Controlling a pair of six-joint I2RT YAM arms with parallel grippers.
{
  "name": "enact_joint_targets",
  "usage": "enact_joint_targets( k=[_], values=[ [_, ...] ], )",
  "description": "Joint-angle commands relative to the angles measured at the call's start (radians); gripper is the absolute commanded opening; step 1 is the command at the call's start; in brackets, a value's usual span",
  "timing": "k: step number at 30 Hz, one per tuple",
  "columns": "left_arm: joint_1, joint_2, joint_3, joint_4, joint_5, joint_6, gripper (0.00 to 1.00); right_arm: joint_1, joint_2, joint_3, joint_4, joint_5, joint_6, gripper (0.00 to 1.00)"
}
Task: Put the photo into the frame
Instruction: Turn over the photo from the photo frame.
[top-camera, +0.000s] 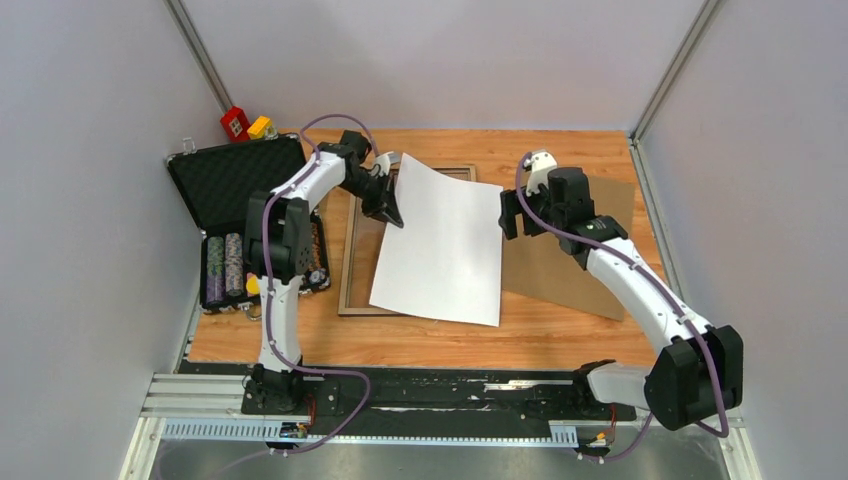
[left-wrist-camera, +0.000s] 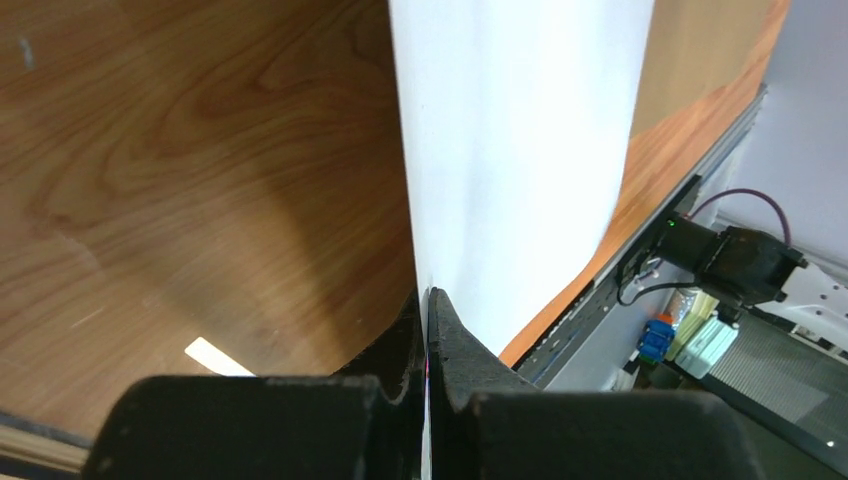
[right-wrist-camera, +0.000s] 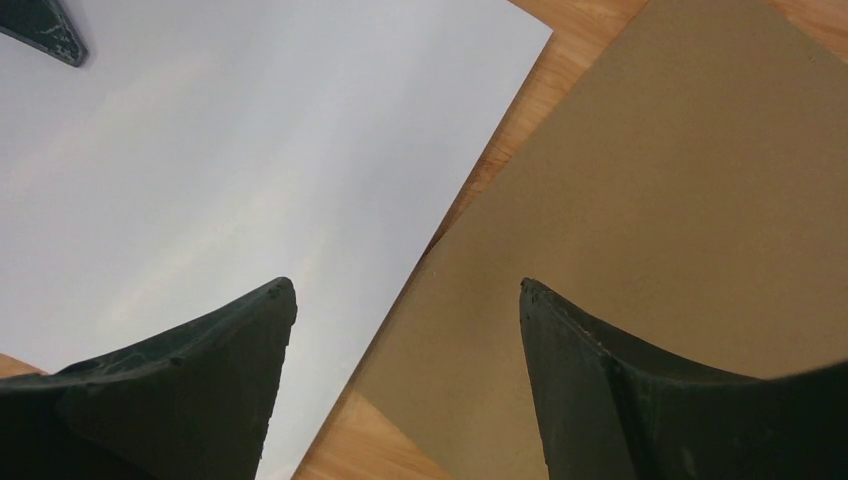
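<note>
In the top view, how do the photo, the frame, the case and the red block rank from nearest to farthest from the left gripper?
1. The photo, held by the left gripper at its left edge.
2. The frame, lying under the photo.
3. The case, open, further left.
4. The red block, at the far left corner.

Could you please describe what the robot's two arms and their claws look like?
Both the left arm and right arm have white links with black joint housings and a purple cable running along them. The left claw and right claw are matte black, tapering to points.
</note>
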Motion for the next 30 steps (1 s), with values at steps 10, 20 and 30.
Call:
enact_joint_targets(
  k=[10, 20, 30],
  values=[
    [0.014, -0.126, -0.117, 0.054, -0.075, 0.052, 0.00, -0.019, -0.046, -0.152, 0.217, -0.062, -0.102, 0.80],
    [0.032, -0.216, -0.220, 0.149, -0.074, 0.046, 0.00, -0.048, -0.080, -0.244, 0.328, -0.019, -0.127, 0.81],
    [0.068, -0.264, -0.241, 0.169, -0.090, 0.048, 0.00, -0.049, -0.103, -0.261, 0.356, 0.043, -0.170, 0.81]
  ],
)
